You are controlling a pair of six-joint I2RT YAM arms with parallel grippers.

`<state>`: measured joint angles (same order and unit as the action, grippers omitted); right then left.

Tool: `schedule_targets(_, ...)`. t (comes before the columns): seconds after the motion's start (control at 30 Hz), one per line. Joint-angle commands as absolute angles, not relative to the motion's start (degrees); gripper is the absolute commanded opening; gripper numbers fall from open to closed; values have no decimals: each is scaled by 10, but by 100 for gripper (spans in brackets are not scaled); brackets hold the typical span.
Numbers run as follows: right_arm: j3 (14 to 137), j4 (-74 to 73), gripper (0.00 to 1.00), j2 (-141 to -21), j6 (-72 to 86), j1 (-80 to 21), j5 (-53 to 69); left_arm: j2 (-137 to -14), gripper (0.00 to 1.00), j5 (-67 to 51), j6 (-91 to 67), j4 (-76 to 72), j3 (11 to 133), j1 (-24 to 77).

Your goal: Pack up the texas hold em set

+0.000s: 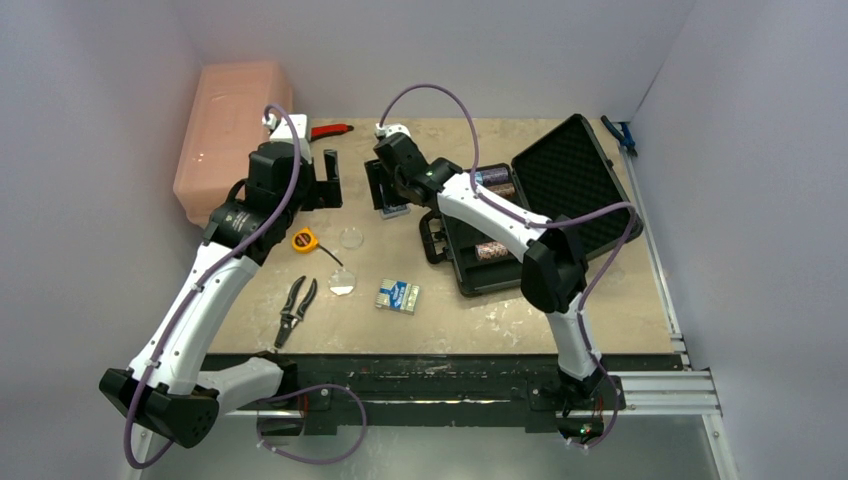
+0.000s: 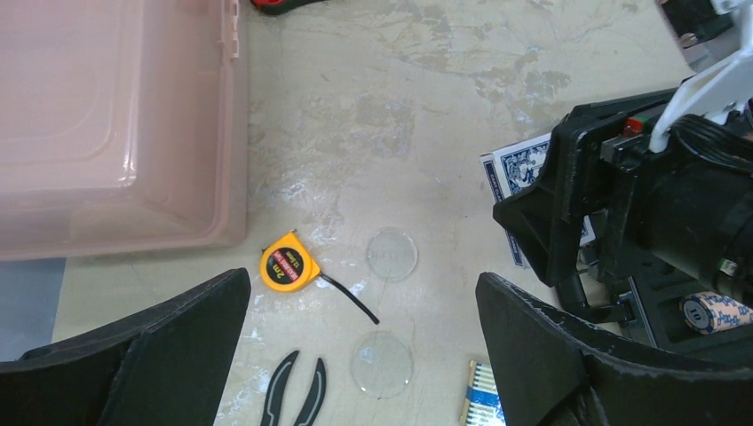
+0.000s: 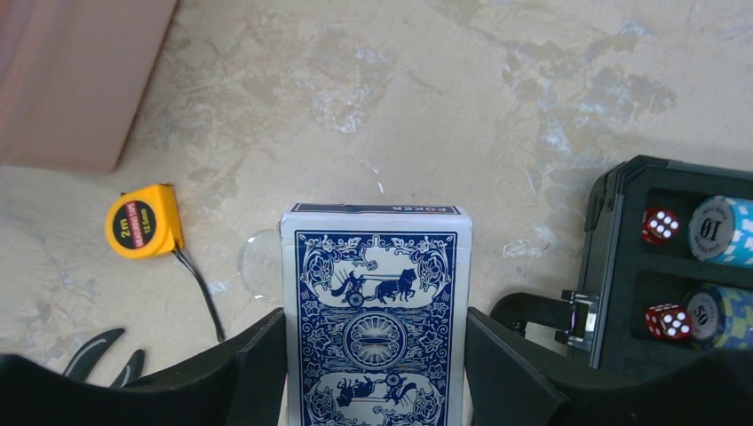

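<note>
Jaws of the right pincer [image 3: 376, 373] clamp a blue-backed card deck [image 3: 376, 302], its patterned back facing the wrist camera. To that pincer's right sits the open black briefcase [image 3: 613, 257], with two red dice [image 3: 660, 224] and chip stacks [image 3: 721, 229] in its foam slots. The left pincer [image 2: 364, 355] gapes wide and holds nothing. Beneath its spread lie two pale discs [image 2: 392, 254], a yellow tape measure [image 2: 289, 266] and pliers [image 2: 313, 390]. A small striped pack with a blue band lies beside its right finger.
</note>
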<state>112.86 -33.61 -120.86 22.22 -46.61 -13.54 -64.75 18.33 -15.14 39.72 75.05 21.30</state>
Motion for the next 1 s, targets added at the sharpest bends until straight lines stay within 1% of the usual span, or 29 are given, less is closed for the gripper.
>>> schedule_targets(0.0, 1129, -286, 0, -1153, 188, -469, -135, -636, 100, 194, -135, 369, 747, 213)
schedule_targets(0.43, 1080, -287, 0, -1094, 160, -454, -182, -651, 100, 178, -134, 370, 750, 213)
schedule_targets(0.7, 1022, -279, 0, -1051, 149, -426, -182, -657, 99, 166, -136, 369, 750, 214)
schedule_targets(0.97, 945, -256, 0, -999, 147, -386, -155, -663, 99, 160, -138, 369, 750, 214)
